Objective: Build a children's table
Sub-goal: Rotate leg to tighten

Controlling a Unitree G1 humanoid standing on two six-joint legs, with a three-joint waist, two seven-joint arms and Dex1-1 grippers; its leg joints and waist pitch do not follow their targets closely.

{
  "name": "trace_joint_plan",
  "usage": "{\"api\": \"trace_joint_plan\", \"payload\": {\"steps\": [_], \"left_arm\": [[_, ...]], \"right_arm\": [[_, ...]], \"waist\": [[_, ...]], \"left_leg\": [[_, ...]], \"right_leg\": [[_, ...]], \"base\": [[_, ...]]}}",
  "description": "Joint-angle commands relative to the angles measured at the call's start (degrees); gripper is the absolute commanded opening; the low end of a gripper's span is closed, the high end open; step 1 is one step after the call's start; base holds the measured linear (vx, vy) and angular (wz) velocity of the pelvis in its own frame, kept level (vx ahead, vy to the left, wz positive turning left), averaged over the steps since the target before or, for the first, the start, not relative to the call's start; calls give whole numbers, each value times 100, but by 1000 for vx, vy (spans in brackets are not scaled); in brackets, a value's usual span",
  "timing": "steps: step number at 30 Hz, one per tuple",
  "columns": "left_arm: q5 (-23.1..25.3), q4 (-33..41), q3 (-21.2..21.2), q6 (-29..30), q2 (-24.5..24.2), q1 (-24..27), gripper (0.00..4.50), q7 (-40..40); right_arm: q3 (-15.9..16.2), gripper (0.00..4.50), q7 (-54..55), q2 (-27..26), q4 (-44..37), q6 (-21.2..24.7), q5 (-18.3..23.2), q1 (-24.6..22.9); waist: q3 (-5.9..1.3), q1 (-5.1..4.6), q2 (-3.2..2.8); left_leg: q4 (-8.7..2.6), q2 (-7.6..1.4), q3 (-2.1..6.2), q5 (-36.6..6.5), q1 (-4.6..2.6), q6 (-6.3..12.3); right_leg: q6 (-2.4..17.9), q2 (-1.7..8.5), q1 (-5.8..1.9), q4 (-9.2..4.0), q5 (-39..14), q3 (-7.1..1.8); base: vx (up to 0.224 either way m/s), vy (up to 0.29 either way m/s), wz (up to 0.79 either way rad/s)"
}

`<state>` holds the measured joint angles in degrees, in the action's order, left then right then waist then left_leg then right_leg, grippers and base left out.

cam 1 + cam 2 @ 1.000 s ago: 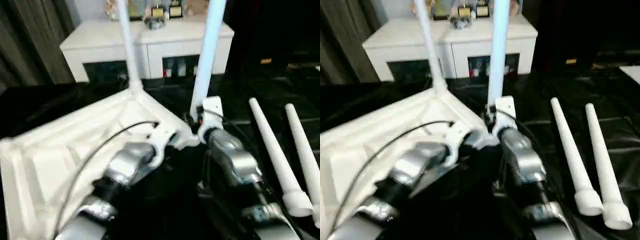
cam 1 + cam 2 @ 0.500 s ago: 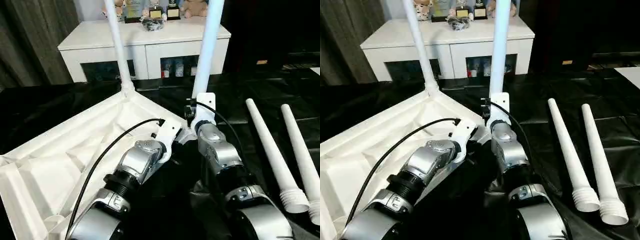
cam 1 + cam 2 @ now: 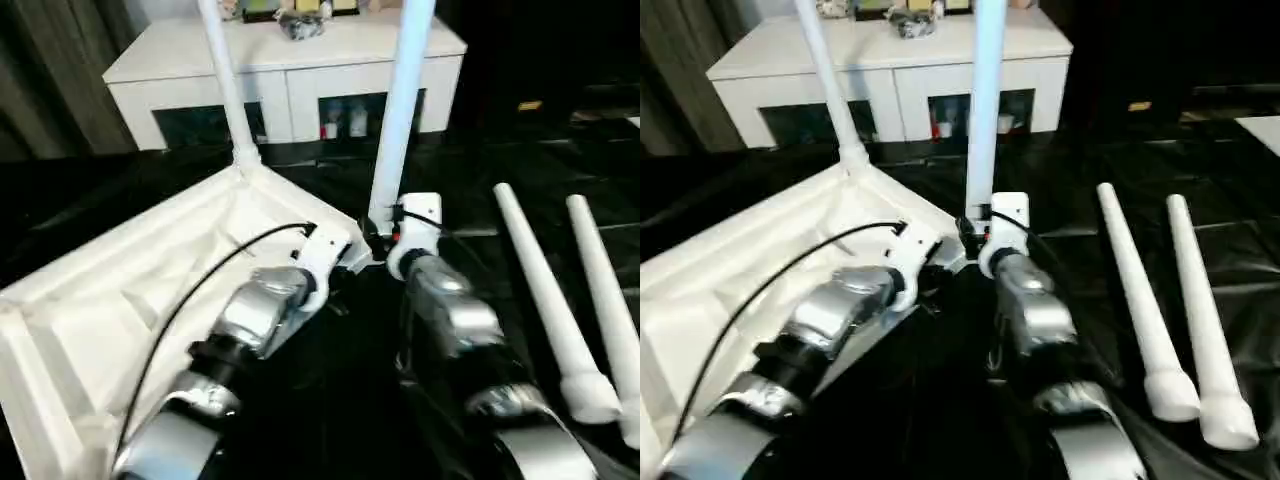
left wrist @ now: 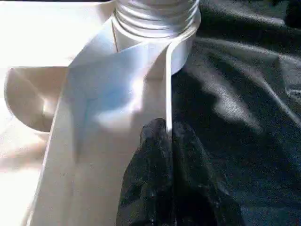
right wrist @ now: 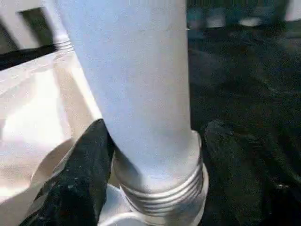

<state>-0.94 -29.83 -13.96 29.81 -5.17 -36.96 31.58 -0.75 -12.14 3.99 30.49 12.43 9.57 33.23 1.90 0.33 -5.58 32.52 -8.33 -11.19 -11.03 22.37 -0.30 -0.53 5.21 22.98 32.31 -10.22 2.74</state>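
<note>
The children's table [image 3: 110, 300] lies upside down on a black sheet [image 3: 1110, 200], ribbed underside up, with 2 legs standing up from its corners. The far leg [image 3: 222, 75] rises from the far corner. The near leg [image 3: 398, 110] stands at the corner closest to both grippers, its threaded end sitting in the corner socket.

The left gripper [image 4: 165, 136] is clamped on the table's raised rim [image 4: 167, 70] just beside that socket, 1 black finger on each side of the thin edge, jaws shut tight on it.

The right gripper [image 5: 150, 155] is at the base of the near leg. One black finger [image 5: 80, 169] touches the leg just above its threads; the other [image 5: 235, 150] stands clear of it on the far side, so the jaws are spread around the leg without squeezing it.

2 loose legs [image 3: 1140, 290] lie side by side on the sheet to the robot's right, well apart from the table, their threaded ends toward the robot.

A white cabinet [image 3: 290, 70] with dark glass doors stands behind the table.
</note>
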Motion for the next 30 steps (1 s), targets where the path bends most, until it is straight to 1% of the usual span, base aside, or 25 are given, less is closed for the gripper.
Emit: {"api": "trace_joint_plan", "payload": {"steps": [1,2,3,4,5,6,7,8,9,10,11,12,13,15,16,18,19,20,22,23,24,27,28,30], "left_arm": [[-42,121,-85,-222,-268,203,0,442],[-52,177,-131,-273,-340,246,0,582],[-82,273,-183,-273,-454,323,0,771],[-95,362,-250,-362,-572,398,0,975],[-114,421,-292,-438,-656,454,0,1134],[-131,487,-319,-466,-747,514,0,1265],[-124,571,-364,-644,-864,594,0,1442],[-120,589,-376,-700,-887,610,0,1480],[-126,700,-421,-924,-988,693,0,1676],[-220,898,-446,-1075,-1096,807,0,1949],[-228,913,-448,-1086,-1104,816,0,1970],[-313,1063,-460,-1122,-1175,889,0,2151],[-422,1321,-507,-1072,-1302,988,0,2409],[-436,1425,-546,-1062,-1364,1024,0,2498],[-497,1630,-599,-1025,-1458,1098,0,2668],[-525,1732,-622,-1031,-1507,1140,0,2779],[-537,1801,-636,-1041,-1539,1176,0,2840],[-542,1835,-641,-1046,-1554,1196,0,2867],[-541,1882,-640,-1039,-1575,1226,0,2898],[-532,1883,-634,-1042,-1571,1234,0,2893],[-525,1884,-631,-1044,-1574,1243,0,2892],[-498,1931,-624,-1027,-1610,1280,0,2902],[-500,1941,-621,-1020,-1614,1285,0,2901],[-494,1933,-611,-1021,-1609,1285,0,2879]], "right_arm": [[122,375,-440,203,-603,251,142,-192],[176,386,-616,304,-788,339,185,-288],[266,386,-916,492,-1071,463,251,-461],[360,399,-1201,675,-1309,527,297,-629],[418,408,-1422,810,-1490,572,322,-760],[516,419,-1744,1009,-1698,608,363,-938],[631,429,-2162,1265,-1959,693,447,-1159],[651,437,-2238,1311,-2009,716,468,-1199],[743,443,-2585,1529,-2239,814,555,-1377],[860,447,-2965,1792,-2459,854,606,-1569],[869,447,-2992,1812,-2474,856,609,-1583],[934,447,-3196,1975,-2606,882,628,-1693],[996,447,-3427,2169,-2745,893,643,-1810],[1009,447,-3461,2219,-2775,864,614,-1835],[984,447,-3382,2215,-2738,764,522,-1828],[966,447,-3373,2216,-2754,747,517,-1830],[958,447,-3378,2203,-2772,764,527,-1828],[955,447,-3378,2195,-2784,779,530,-1826],[975,447,-3424,2209,-2800,821,544,-1834],[1007,447,-3454,2236,-2784,787,514,-1851],[1023,447,-3469,2248,-2759,761,497,-1863],[1032,447,-3529,2267,-2738,743,504,-1876],[1029,431,-3543,2263,-2732,741,512,-1870],[1015,411,-3536,2237,-2698,727,520,-1840]], "waist": [[-375,76,83],[-382,114,101],[-382,140,109],[-394,219,102],[-404,235,102],[-405,246,88],[-398,266,95],[-378,292,79],[-367,284,74],[-360,306,63],[-353,303,72],[-336,296,67],[-329,309,61],[-318,291,48],[-303,291,32],[-299,284,49],[-311,301,37],[-308,303,38],[-316,314,32],[-324,318,61],[-332,319,46],[-352,319,56],[-353,322,67],[-352,326,71]], "left_leg": [[-286,-450,211,-131,-80,878],[-229,-434,177,-10,-84,1051],[-216,-427,179,15,-82,1107],[-181,-435,178,134,-73,1224],[-170,-440,182,178,-68,1239],[-160,-440,181,216,-66,1266],[-164,-448,184,184,-68,1271],[-175,-466,190,27,-69,1255],[-197,-470,190,-145,-65,1178],[-215,-494,198,-320,-79,1074],[-226,-498,200,-395,-74,1038],[-247,-502,194,-568,-86,937],[-268,-516,192,-781,-105,816],[-290,-511,186,-943,-114,678],[-296,-508,181,-1083,-129,572],[-308,-501,186,-1175,-119,455],[-300,-503,174,-1194,-161,410],[-296,-496,163,-1200,-171,402],[-287,-489,157,-1157,-172,388],[-279,-483,161,-1038,-143,417],[-268,-479,171,-952,-126,445],[-231,-464,168,-785,-114,545],[-217,-460,167,-721,-105,593],[-203,-453,166,-710,-93,634]], "right_leg": [[1507,407,-273,-199,499,-194],[1558,379,-245,-168,833,-195],[1585,389,-252,-155,902,-197],[1572,387,-266,-121,1043,-198],[1580,387,-268,-99,1089,-198],[1590,376,-255,-84,1067,-187],[1563,366,-259,-94,990,-178],[1537,365,-258,-116,741,-177],[1534,358,-255,-132,447,-174],[1517,359,-258,-143,196,-174],[1499,352,-266,-152,100,-171],[1507,352,-246,-169,-117,-179],[1497,355,-242,-183,-374,-185],[1476,348,-222,-197,-590,-195],[1465,342,-190,-214,-725,-206],[1418,349,-204,-218,-859,-208],[1405,341,-175,-220,-838,-215],[1407,333,-161,-224,-815,-219],[1414,334,-167,-210,-730,-224],[1410,336,-193,-186,-589,-218],[1410,346,-209,-161,-500,-213],[1423,362,-226,-144,-342,-209],[1436,363,-229,-139,-306,-209],[1439,365,-229,-136,-371,-209]], "base": [[0,0,0],[0,0,0],[0,0,0],[0,0,0],[0,0,0],[0,0,0],[0,0,0],[0,0,0],[0,0,0],[0,0,0],[0,0,0],[0,0,0],[0,0,0],[0,0,0],[0,0,0],[0,0,0],[0,0,0],[0,0,0],[0,0,0],[0,0,0],[0,0,0],[0,0,0],[0,0,0],[0,0,0]]}}
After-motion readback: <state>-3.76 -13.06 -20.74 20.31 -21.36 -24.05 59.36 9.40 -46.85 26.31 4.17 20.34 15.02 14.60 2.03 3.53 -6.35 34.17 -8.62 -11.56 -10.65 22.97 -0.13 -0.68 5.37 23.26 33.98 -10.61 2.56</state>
